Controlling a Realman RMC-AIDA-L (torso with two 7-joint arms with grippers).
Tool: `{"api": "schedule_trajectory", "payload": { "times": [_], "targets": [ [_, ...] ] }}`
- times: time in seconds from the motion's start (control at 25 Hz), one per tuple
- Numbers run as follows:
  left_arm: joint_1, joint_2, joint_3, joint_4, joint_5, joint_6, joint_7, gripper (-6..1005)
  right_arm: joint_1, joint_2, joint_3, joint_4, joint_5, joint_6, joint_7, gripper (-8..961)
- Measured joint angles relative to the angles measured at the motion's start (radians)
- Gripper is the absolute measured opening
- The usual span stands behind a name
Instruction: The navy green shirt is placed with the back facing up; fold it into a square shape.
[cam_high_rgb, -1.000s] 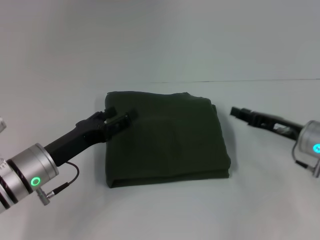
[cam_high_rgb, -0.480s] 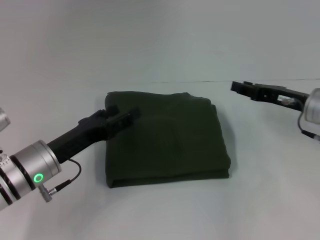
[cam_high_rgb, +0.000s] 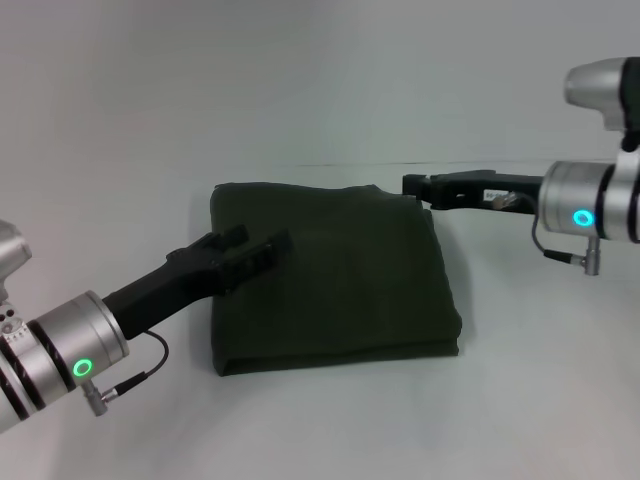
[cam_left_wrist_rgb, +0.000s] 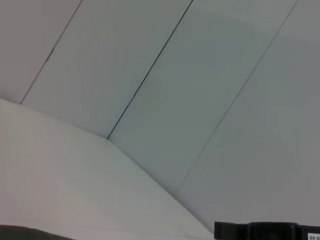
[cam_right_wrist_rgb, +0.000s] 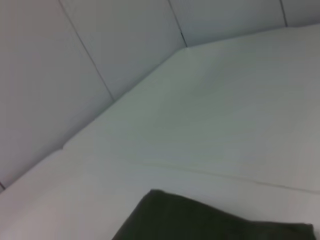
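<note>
Now the right gripper has swung in to the folded dark olive-green cotton shirt's far corner, the left gripper hovers released over it, right fingers' state unclear — final squaring, I'd judge.

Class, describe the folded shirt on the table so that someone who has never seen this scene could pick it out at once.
Start from the pale table that fills the head view; near its middle lies the navy green shirt, folded into a roughly square pad. It sits between the left end effector, over its left part, and the right end effector, at its far right corner. It is the only dark, soft, cloth item there.
</note>
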Motion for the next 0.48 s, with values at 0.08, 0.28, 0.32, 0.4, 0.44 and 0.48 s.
{"api": "schedule_trajectory", "payload": {
  "times": [0.08, 0.28, 0.32, 0.4, 0.44, 0.48],
  "targets": [
    [0.004, -0.001, 0.000, -0.001, 0.000, 0.000, 0.000, 935, 0.014, 0.011, 0.000, 0.001, -0.034, 0.028, 0.013, 46],
    [0.012, -0.004, 0.001, -0.005, 0.000, -0.004, 0.003, 934, 0.044, 0.057, -0.002, 0.022, -0.086, 0.127, 0.006, 20],
    [0.013, -0.004, 0.001, -0.005, 0.000, -0.005, 0.003, 934, 0.051, 0.069, -0.003, 0.029, -0.097, 0.154, -0.002, 15],
    [0.014, -0.004, 0.001, -0.005, 0.000, -0.006, 0.004, 934, 0.070, 0.087, -0.008, 0.054, -0.109, 0.206, -0.030, 4],
    [0.015, -0.003, 0.001, -0.005, 0.000, -0.007, 0.004, 934, 0.099, 0.096, -0.016, 0.099, -0.111, 0.259, -0.061, -1],
    [0.015, -0.003, 0.001, -0.006, 0.000, -0.008, 0.005, 934, 0.099, 0.096, -0.016, 0.099, -0.111, 0.259, -0.061, -1]
  ]
}}
